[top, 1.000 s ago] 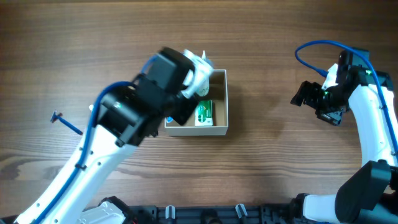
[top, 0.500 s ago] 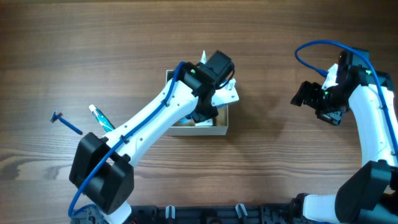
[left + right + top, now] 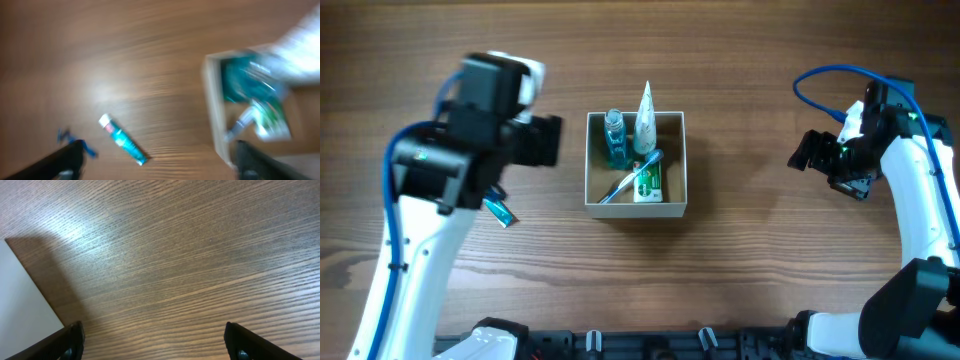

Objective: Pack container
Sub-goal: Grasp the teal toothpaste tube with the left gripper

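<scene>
White-walled, the container [image 3: 636, 210] sits at the centre of the overhead view, with the left gripper [image 3: 160, 157] at upper left and the right gripper [image 3: 152, 342] at far right, both spread wide and holding nothing.

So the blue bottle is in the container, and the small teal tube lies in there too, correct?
Not quite. The blue bottle is in the container, but the small teal tube lies outside it, on the table to its left. The left wrist view shows this, and the overhead view agrees.
</scene>
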Available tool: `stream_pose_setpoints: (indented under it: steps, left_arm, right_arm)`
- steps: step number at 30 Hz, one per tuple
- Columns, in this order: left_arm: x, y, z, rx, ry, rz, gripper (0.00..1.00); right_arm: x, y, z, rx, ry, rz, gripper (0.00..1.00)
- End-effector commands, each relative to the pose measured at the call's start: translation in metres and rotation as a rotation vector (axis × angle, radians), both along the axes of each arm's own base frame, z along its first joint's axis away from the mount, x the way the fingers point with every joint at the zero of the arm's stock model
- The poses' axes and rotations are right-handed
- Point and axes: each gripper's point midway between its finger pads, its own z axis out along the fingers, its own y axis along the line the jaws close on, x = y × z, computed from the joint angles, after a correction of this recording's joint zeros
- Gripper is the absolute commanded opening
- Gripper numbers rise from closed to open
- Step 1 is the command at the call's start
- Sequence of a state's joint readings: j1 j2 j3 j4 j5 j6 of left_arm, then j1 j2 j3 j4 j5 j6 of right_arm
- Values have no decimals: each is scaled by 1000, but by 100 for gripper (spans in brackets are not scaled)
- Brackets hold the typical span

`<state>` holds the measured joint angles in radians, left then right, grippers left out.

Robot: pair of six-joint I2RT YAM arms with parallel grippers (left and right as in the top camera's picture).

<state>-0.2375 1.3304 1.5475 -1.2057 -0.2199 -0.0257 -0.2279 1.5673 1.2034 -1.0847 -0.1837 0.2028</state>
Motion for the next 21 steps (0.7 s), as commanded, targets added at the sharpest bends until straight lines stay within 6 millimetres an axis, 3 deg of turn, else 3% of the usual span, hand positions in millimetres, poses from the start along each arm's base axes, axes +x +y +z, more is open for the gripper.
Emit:
stream_pose_setpoints:
  steps: [1, 3, 4, 5, 8, 10, 12, 15, 21]
  left_arm:
    - [6, 86, -43, -160, 80, 507, 100]
    - [7, 118, -84, -247, 165, 651, 100]
    - [6, 140, -120, -257, 237, 726, 100]
    - [7, 147, -142, -254, 280, 748, 100]
    - [7, 150, -194, -252, 401, 770, 100]
    - [7, 142, -236, -285, 505, 765, 100]
    - [6, 136, -263, -312, 565, 761, 100]
    - [3, 135, -287, -306, 621, 765, 100]
    - [-10, 124, -314, -319, 636, 753, 100]
  right_arm:
    - [0, 3, -2, 15, 3, 19, 90]
    - [0, 3, -2, 15, 3, 19, 90]
    - [0, 3, -2, 16, 3, 19, 90]
    - [0, 3, -2, 16, 3, 19, 90]
    - [0, 3, -2, 15, 2, 20, 90]
    - [0, 3, -2, 15, 3, 20, 90]
    - [0, 3, -2, 15, 3, 21, 90]
    - [0, 3, -2, 15, 2, 21, 90]
    - [0, 3, -2, 15, 2, 20, 90]
